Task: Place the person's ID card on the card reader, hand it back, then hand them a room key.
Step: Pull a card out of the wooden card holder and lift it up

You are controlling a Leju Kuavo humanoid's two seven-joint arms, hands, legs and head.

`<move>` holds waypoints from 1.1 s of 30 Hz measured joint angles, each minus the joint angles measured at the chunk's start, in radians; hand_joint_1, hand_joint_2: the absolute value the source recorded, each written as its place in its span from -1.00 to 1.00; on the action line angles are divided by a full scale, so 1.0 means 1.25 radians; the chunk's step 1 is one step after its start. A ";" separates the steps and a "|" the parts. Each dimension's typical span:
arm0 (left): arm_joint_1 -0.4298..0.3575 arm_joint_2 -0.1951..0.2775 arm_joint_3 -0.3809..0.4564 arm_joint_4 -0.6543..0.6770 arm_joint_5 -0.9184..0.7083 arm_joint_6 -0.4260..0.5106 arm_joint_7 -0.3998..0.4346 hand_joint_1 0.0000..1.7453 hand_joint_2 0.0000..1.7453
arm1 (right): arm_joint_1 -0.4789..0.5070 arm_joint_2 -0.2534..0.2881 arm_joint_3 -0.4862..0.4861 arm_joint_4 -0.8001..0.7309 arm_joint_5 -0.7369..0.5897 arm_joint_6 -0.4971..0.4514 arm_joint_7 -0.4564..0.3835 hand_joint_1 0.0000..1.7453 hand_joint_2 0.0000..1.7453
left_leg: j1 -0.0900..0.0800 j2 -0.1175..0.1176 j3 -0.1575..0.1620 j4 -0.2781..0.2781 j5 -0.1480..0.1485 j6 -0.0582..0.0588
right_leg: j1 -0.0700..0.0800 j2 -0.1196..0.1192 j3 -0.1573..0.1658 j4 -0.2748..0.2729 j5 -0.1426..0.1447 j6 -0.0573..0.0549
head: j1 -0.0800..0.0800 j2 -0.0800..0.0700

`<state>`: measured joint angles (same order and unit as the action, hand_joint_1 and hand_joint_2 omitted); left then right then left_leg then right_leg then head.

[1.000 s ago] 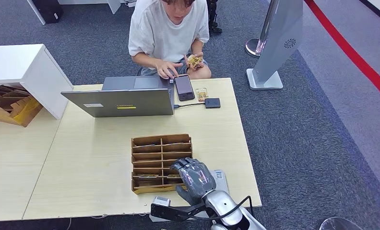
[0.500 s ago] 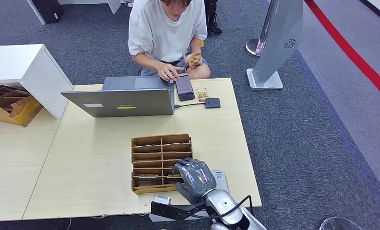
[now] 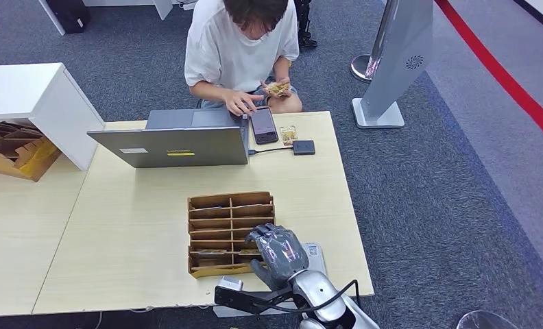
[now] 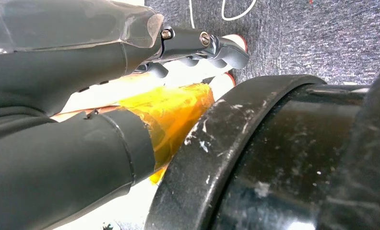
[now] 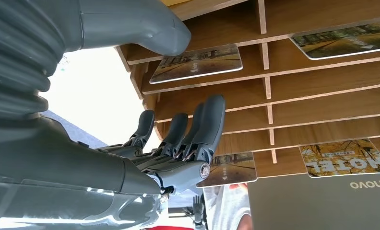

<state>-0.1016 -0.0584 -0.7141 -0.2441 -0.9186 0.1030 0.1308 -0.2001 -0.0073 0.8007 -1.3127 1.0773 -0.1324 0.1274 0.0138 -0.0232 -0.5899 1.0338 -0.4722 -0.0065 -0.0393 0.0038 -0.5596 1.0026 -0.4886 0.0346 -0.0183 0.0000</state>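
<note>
My right hand (image 3: 279, 252) hovers over the near right corner of the wooden card rack (image 3: 221, 204), fingers spread and holding nothing. In the right wrist view its thumb (image 5: 145, 26) and fingers (image 5: 202, 129) flank a rack (image 5: 322, 86) slot holding a room key card (image 5: 197, 63); more key cards (image 5: 346, 157) lie in other slots. The person (image 3: 241, 48) sits at the table's far side holding a card (image 3: 277, 88). Another card (image 3: 288, 133) lies beside the small dark card reader (image 3: 304, 147). My left hand (image 4: 130, 96) hangs low, holding nothing.
An open laptop (image 3: 179, 140) stands between the rack and the person, with a phone (image 3: 263, 125) at its right. A white device (image 3: 317, 255) lies by my right hand at the table's near edge. A white cabinet (image 3: 35, 103) and cardboard box (image 3: 15, 151) stand at the left.
The person has leaned their head forward and lowered the card a little. My right hand has settled slightly nearer over the rack's corner.
</note>
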 joint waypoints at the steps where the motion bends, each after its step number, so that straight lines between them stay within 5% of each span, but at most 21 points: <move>1: 0.000 0.000 0.000 0.000 0.000 0.000 0.000 -1.00 -1.00 | 0.000 0.000 0.000 0.000 0.000 0.000 0.000 -0.14 1.00 | 0.000 0.000 0.000 0.000 0.000 0.000 | 0.000 0.000 0.000 0.000 0.000 0.000 | 0.000 0.000; 33: 0.000 0.000 0.000 0.000 0.000 -0.001 0.000 -1.00 -1.00 | -0.005 0.005 -0.002 0.024 -0.006 0.002 0.000 -0.09 1.00 | 0.000 0.000 0.000 0.000 0.000 0.000 | 0.000 0.000 0.000 0.000 0.000 0.000 | 0.000 0.000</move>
<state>-0.1020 -0.0587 -0.7141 -0.2441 -0.9186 0.1019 0.1308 -0.2063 -0.0015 0.7980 -1.2822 1.0693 -0.1293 0.1278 0.0138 -0.0233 -0.5900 1.0338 -0.4722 -0.0065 -0.0393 0.0037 -0.5595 1.0026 -0.4886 0.0346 -0.0183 0.0000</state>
